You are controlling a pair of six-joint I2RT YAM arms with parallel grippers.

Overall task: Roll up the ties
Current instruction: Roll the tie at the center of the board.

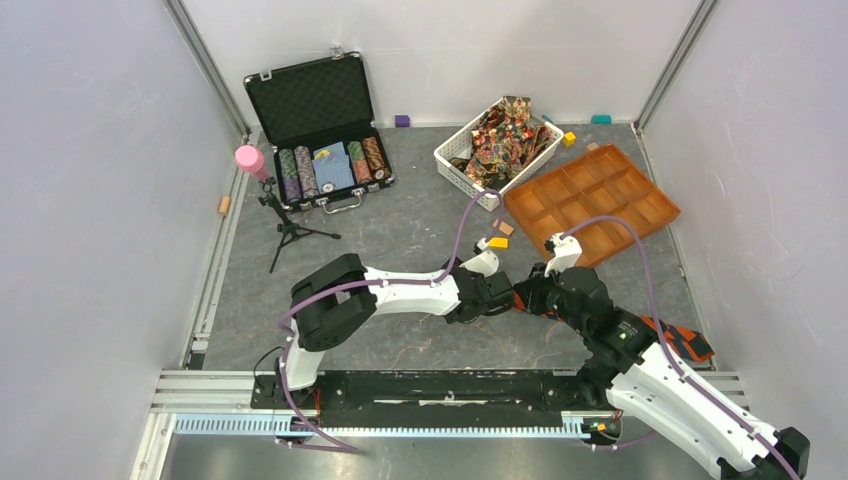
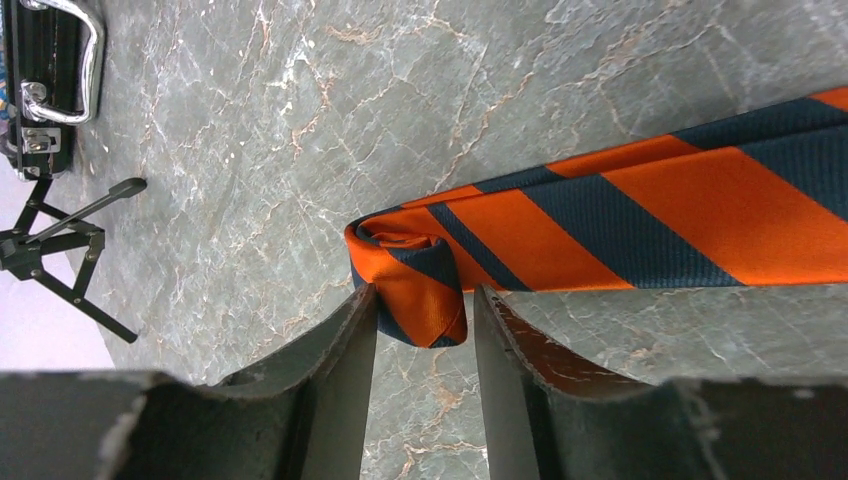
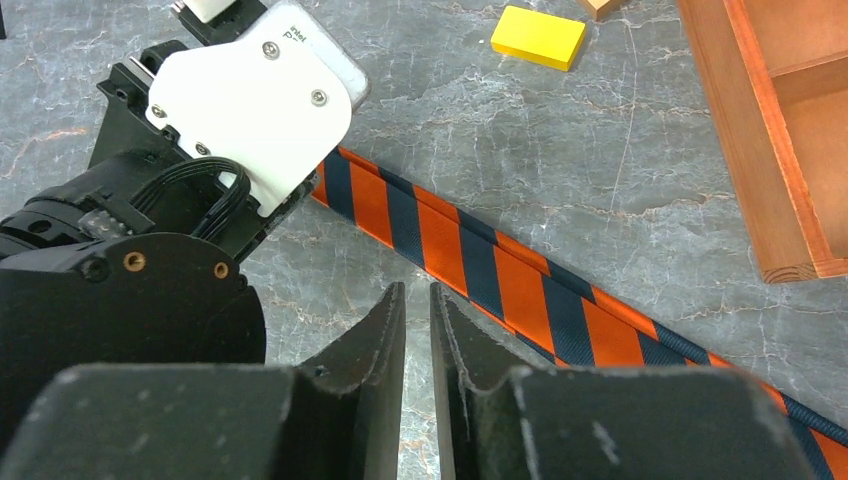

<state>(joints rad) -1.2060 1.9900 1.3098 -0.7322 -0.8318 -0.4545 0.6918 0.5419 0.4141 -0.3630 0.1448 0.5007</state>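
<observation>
An orange-and-dark striped tie [image 2: 620, 215] lies flat on the marble table, its narrow end wound into a small roll [image 2: 410, 275]. My left gripper [image 2: 425, 292] is open around the tip of that roll: the left finger [image 2: 350, 340] touches the cloth and the right finger stands just off it. In the right wrist view the same tie [image 3: 500, 270] runs diagonally past my right gripper [image 3: 417, 290], whose jaws are open only a narrow slit with nothing between them. The tie's wide end [image 1: 685, 340] shows beside the right arm. Other patterned ties [image 1: 505, 135] are heaped in a white basket [image 1: 455, 165].
A wooden compartment tray [image 1: 590, 200] sits at the back right, with a yellow block [image 3: 538, 37] near it. An open poker chip case [image 1: 320, 130] and a small tripod [image 1: 285, 225] with a pink top stand at the back left. The left wrist [image 3: 250, 100] is close to my right fingers.
</observation>
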